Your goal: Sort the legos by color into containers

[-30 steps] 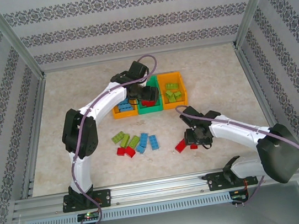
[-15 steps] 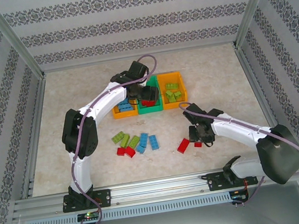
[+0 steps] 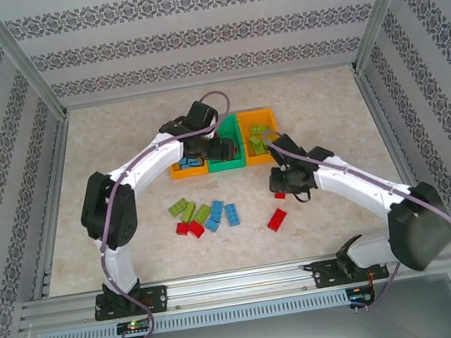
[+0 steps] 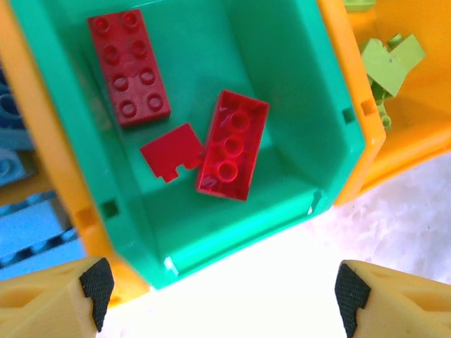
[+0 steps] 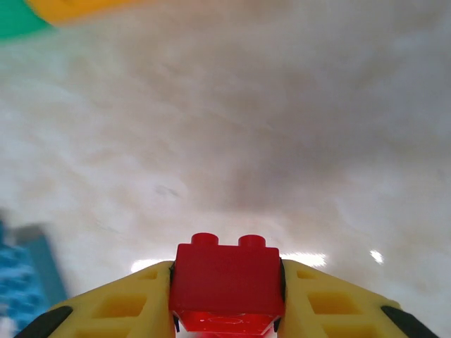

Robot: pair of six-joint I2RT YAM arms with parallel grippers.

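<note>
Right gripper [image 5: 227, 299] has risen from the table [image 3: 328, 121] and travelled toward the green bin [image 3: 229, 166], jaws clamped on a small red brick [image 5: 227, 285]; a larger red brick [image 3: 276, 219] lies on the table nearer the arm bases. Left gripper [image 4: 224, 285] hangs with jaws wide apart above that green bin, which contains three red bricks [image 4: 232, 144].

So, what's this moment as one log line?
left end effector: open, above green bin | right end effector: shut on red brick

Patterned walls [image 3: 205, 20] (aluminium-framed) enclose a marbled table [image 3: 121, 142].
</note>
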